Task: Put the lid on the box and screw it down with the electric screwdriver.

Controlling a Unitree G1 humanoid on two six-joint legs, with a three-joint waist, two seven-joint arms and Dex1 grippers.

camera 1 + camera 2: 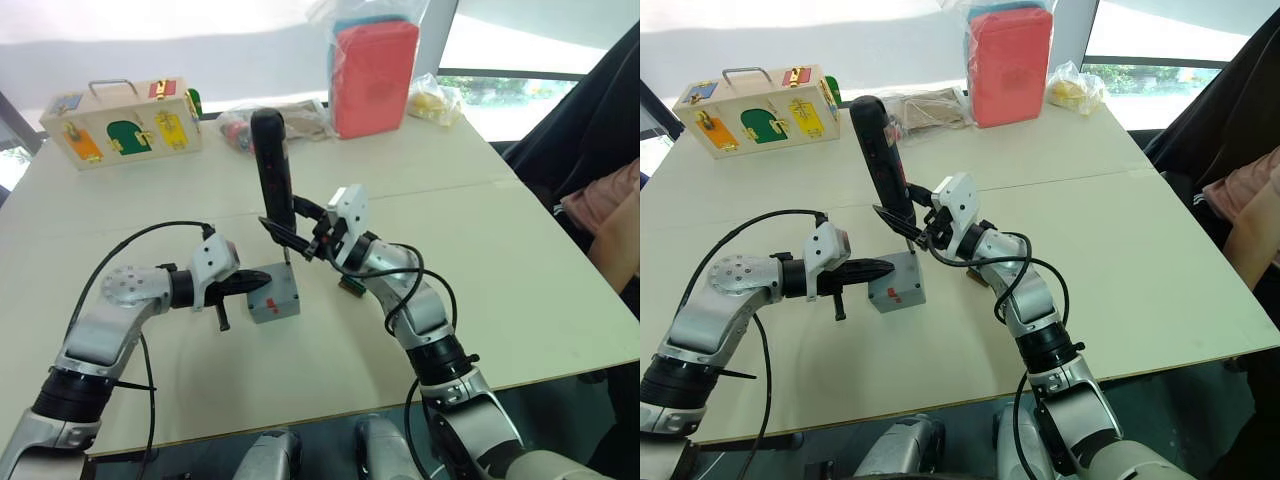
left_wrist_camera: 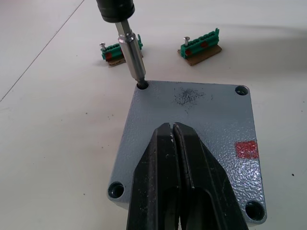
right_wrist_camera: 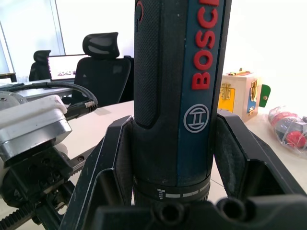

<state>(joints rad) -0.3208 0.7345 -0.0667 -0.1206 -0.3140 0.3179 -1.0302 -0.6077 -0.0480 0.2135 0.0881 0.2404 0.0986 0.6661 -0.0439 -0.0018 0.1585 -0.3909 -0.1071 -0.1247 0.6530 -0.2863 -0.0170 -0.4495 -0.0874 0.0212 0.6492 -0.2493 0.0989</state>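
On a pale worktop [image 1: 520, 290], near its front edge, the left gripper [image 2: 173, 143], fingers together, steadies the lid [image 2: 201, 120] on the box [image 1: 275, 295]; beyond, the right gripper [image 1: 300, 235] clamps the screwdriver [image 1: 272, 165], bit seated in a corner hole.

- Left gripper [image 1: 262, 283]: black fingers pressed together, pointing toward 3 o'clock, arm bent.
- Right gripper [image 1: 290, 232]: fingers clamped round the slim black cylindrical electric screwdriver [image 1: 272, 165], forearm reaching toward 10 o'clock.
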